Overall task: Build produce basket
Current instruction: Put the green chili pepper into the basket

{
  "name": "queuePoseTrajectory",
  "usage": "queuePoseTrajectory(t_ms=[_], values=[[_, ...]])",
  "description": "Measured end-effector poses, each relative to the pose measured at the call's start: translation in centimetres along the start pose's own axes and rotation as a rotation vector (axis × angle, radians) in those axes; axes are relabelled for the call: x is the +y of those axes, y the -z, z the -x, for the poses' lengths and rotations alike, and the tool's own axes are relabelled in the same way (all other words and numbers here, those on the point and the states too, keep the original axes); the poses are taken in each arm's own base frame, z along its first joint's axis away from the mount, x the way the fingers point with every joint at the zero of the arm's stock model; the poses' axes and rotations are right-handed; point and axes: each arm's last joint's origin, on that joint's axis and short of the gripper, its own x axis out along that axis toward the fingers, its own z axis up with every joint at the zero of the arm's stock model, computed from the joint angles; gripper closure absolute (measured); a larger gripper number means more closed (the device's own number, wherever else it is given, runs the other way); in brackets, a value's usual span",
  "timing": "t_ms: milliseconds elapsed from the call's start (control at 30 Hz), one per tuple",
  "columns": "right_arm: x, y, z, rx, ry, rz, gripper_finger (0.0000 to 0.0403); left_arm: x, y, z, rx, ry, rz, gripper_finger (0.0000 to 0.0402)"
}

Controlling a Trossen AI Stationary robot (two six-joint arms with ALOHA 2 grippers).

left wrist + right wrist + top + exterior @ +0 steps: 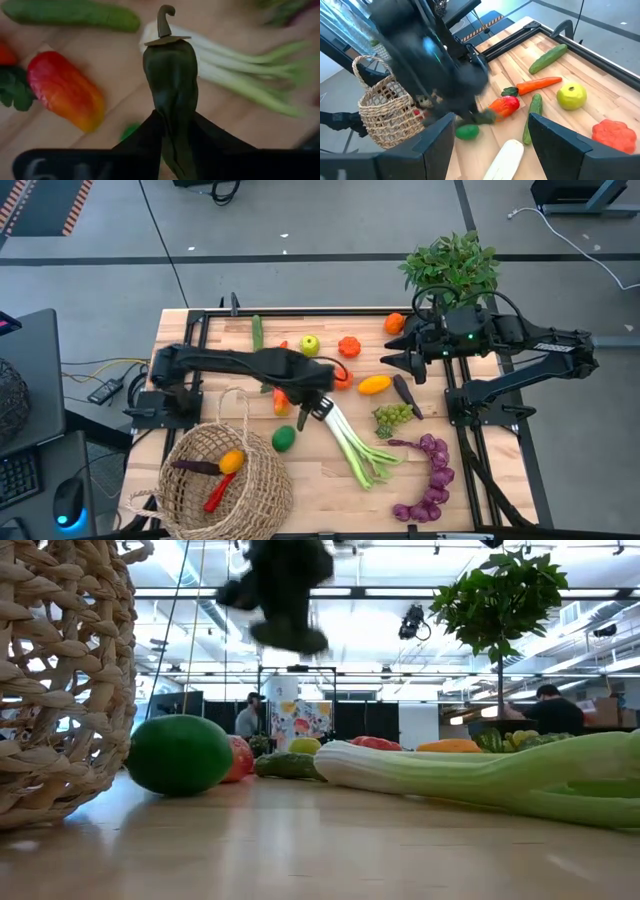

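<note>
My left gripper [172, 132] is clamped on 1 dark green toy pepper [170, 75], stem pointing away from the fingers. The round tan wicker basket [262, 490] lies at 7 o'clock in the high view, nearer this arm. My right gripper [395, 352] waits with jaws apart at 2 o'clock.

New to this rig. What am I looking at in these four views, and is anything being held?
Two dark robot arms work at a wooden table. One camera looks straight down, one sits level with the tabletop, and one rides on each wrist. Toy produce lies scattered: a leek, a string of purple onions, a lime, a yellow-green apple. The wicker basket at the left front already holds a few pieces. The left end effector is shut on a dark green pepper, lifted above the table near the leek. The right end effector waits open at the right side, holding nothing.
</note>
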Motion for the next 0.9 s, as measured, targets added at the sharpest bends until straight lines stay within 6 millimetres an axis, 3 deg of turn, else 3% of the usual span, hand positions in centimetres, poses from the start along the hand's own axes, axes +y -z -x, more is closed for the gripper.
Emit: queuePoseTrajectory(t_ms=[233,333,533,900], values=[[-0.1,-0.1,0.0,-0.009,0.007,0.032,0.0147,1.1,1.0,8.3,-0.192,0.248,-0.035,0.0317],[-0.3,-0.2,0.0,-0.017,0.016,0.041,0.0147,1.4,2.1,11.0,-0.250,0.318,-0.074,0.0318],[-0.6,-0.4,-0.1,-0.015,0.017,0.075,0.0147,1.5,5.7,14.1,-0.264,0.382,-0.251,0.0316],[-1.1,-0.7,-0.1,-0.026,0.043,0.065,0.0147,2.0,13.1,16.1,-0.073,0.358,-0.466,0.0315]])
